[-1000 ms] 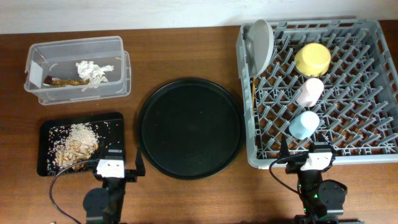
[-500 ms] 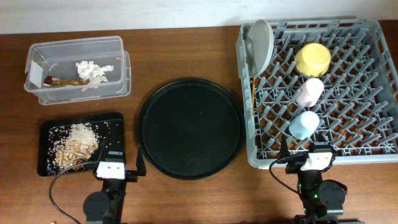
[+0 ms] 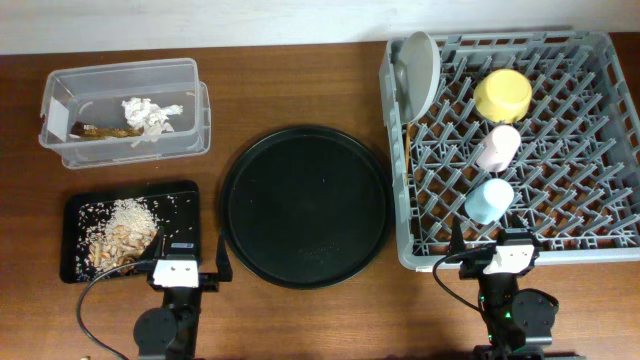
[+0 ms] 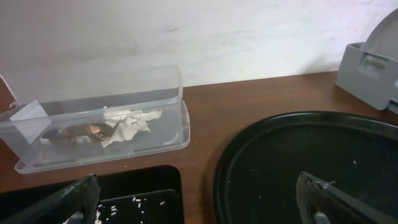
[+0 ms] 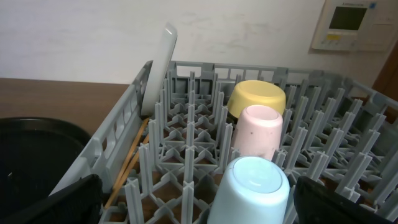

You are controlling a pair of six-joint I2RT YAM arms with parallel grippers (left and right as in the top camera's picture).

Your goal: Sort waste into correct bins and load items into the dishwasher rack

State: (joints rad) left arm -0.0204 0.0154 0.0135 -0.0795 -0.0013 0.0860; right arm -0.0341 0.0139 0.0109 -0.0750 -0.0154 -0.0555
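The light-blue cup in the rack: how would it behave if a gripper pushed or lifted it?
The light-blue cup sits base up among the prongs of the dishwasher rack, so they would probably stop a sideways push. Its wall looks smooth and rounded, so a grip might slip. It is likely light plastic.

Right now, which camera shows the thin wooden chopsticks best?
Right wrist view: the thin wooden chopsticks lie slanted along the left wall inside the large grey plastic dishwasher rack, clearly visible. Overhead, they are too small to make out. The left wrist view misses them.
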